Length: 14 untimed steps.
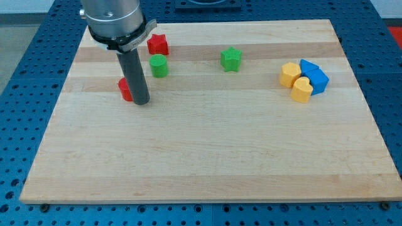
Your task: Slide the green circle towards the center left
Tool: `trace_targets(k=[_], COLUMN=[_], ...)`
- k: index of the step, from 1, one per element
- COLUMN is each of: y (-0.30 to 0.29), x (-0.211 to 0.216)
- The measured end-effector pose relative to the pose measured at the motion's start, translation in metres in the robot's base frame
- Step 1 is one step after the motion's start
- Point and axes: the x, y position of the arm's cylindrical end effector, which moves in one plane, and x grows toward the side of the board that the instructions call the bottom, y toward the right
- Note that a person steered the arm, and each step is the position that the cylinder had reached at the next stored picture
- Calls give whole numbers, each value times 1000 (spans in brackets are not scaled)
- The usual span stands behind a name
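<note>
The green circle sits on the wooden board at the upper left. My tip rests on the board below and to the left of the green circle, a short gap away. A red block lies right beside the tip on its left, partly hidden by the rod, so its shape is unclear. A red star is just above the green circle.
A green star lies at the upper middle. At the right, a yellow hexagon, a yellow block and a blue block are clustered together.
</note>
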Motion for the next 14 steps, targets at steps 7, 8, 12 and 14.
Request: trace_targets(k=[7,8,12,14], y=[64,58,37,37], x=[-92,-105,-127,-92])
